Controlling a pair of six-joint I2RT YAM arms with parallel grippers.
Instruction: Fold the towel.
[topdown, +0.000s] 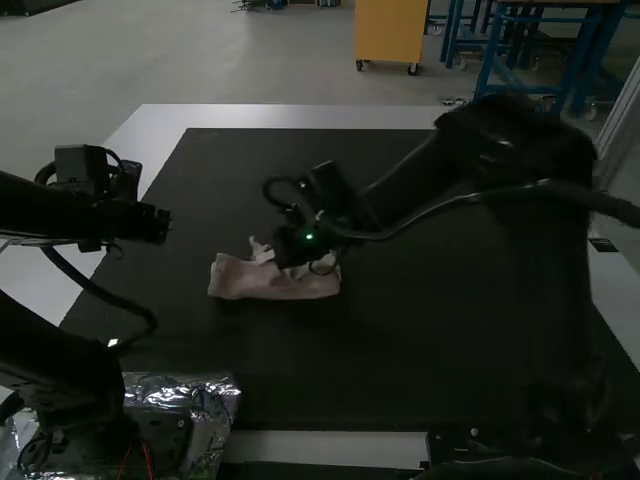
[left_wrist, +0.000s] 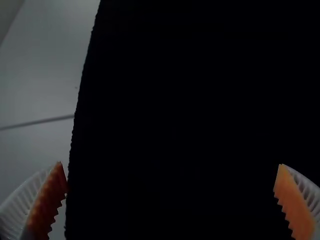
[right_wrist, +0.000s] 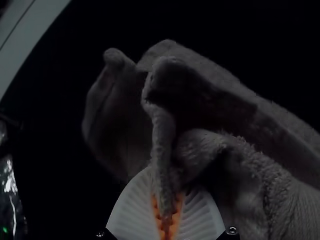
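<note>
Out over the pale surface (topdown: 300, 116), onto the dark mat (topdown: 410, 375), and straight to the towel (topdown: 280, 286): lying in a narrow, rumpled bundle, left of centre in the high view, lengthwise across the mat, right under the end of the right arm (topdown: 440, 180). Looks partly folded at best, with layers gaping in the right wrist view and a loose flap (right_wrist: 112, 120) curling up beside the grip.

Seems to be the moment for settling a fold, and likely calls for patience. Lift the pinched edge just enough to clear the layers below, bring it over low and level, lay it down along the far edge, then let go gently. Watch that flap! Could easily tuck under and leave a lump. Best to avoid a hard pull too, with so small a pinch liable to drag the whole bundle askew. After release, perhaps a light press along the crease, then a squaring of the ends.

Now to the right gripper (right_wrist: 166, 202): closed down on a thin upright ridge of towel, orange pads (right_wrist: 177, 212) drawn close together, cloth bulging on either side. Looks like a firm enough bite, though narrow. And across to the left gripper (left_wrist: 170, 164): spread wide, nothing between the fingers (left_wrist: 292, 205), poised over the mat's edge, well apart from the towel. Possibly useful for steadying the other end.
</note>
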